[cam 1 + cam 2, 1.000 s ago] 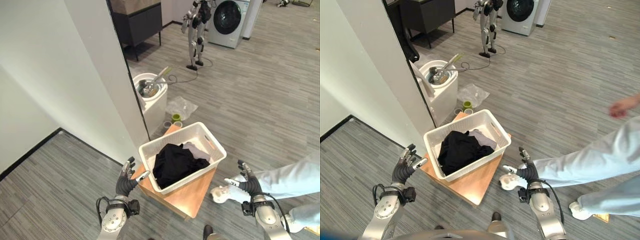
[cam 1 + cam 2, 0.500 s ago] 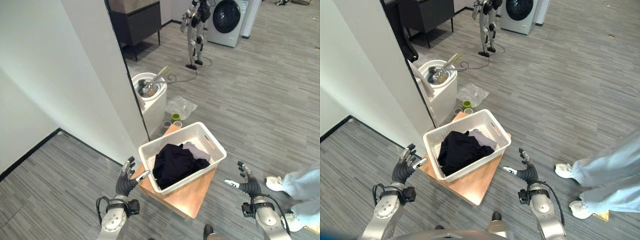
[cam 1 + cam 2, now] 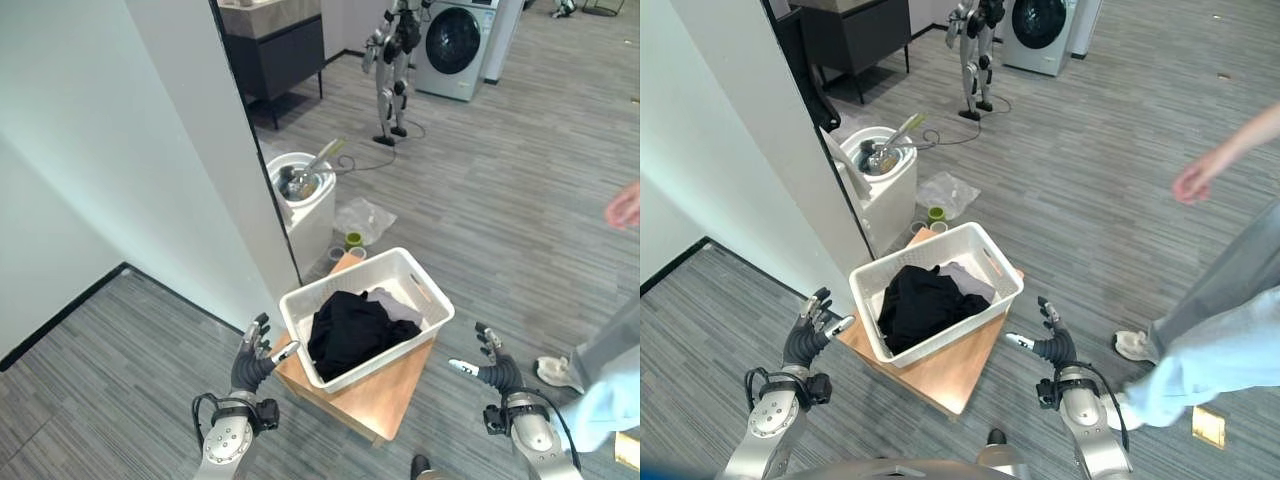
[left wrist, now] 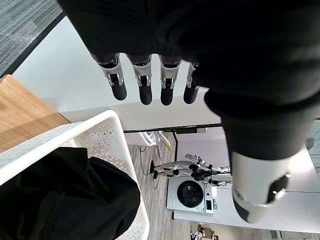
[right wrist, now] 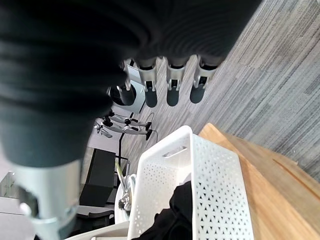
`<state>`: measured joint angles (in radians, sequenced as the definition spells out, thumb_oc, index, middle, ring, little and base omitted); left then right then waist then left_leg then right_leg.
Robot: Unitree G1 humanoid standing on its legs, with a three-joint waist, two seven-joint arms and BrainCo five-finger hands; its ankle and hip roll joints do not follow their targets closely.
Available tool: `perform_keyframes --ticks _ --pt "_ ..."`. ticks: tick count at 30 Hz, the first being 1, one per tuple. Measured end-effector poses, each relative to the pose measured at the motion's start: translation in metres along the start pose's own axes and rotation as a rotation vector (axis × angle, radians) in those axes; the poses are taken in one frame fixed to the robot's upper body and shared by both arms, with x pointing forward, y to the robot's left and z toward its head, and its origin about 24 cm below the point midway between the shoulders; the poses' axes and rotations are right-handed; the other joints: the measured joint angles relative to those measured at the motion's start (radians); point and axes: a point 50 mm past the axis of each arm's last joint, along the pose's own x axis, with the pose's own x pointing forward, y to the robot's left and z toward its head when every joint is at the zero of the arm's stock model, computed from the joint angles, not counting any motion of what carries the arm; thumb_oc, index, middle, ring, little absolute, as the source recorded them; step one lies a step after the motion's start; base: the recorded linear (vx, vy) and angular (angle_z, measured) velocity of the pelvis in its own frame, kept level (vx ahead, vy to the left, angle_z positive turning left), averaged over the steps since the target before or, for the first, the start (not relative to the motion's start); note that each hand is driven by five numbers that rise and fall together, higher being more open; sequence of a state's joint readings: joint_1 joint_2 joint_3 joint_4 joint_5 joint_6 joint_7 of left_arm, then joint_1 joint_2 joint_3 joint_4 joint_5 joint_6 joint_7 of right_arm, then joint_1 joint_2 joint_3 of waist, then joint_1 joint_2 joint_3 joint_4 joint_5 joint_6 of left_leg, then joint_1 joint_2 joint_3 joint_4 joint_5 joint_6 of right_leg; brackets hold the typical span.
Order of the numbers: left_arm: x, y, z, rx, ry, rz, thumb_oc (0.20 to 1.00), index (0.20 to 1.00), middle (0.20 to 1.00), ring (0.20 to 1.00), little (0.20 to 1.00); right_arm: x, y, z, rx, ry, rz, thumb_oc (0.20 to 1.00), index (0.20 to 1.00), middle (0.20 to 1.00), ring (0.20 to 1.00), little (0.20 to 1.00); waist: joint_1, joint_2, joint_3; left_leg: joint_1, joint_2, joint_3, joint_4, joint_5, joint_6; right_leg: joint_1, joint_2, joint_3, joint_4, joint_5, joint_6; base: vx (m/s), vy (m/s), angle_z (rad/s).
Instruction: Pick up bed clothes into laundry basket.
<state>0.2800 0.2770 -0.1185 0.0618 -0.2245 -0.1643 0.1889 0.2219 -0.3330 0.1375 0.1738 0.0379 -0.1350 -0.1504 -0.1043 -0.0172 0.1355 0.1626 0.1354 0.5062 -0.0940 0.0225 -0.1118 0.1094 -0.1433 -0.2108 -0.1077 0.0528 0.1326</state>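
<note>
Clothes [image 3: 350,330], dark, lie piled in the white laundry basket [image 3: 428,302] on the wooden desk [image 3: 385,395]. I have my left hand [image 3: 252,362] and right hand [image 3: 492,369] open, empty, flanking it. Risk: a person [image 3: 1225,330] stands near my right arm; reaching could strike them.

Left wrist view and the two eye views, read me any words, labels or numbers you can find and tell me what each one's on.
No text can be read.
Washing machine: small marks on its front panel, too small to read.
Laundry basket: plain white, no label seen.
Wooden table: no print.
Black clothes: no tag or print seen.
White bin: nothing legible.
</note>
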Motion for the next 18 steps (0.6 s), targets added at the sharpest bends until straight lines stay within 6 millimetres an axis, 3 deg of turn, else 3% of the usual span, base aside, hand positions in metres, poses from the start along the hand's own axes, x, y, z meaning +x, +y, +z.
perform_keyframes --ticks 18 --pt "0.0001 -0.0001 -0.0001 0.0 0.001 -0.001 1.0 1.0 1.0 1.0 1.0 -0.0002 0.0 -0.0001 -0.031 -0.003 0.0 1.0 1.0 1.0 1.0 1.0 -0.001 -0.007 0.0 -0.002 -0.006 -0.001 0.0 0.0 0.0 -0.001 -0.001 0.0 0.003 0.003 0.001 -0.02 0.024 0.0"
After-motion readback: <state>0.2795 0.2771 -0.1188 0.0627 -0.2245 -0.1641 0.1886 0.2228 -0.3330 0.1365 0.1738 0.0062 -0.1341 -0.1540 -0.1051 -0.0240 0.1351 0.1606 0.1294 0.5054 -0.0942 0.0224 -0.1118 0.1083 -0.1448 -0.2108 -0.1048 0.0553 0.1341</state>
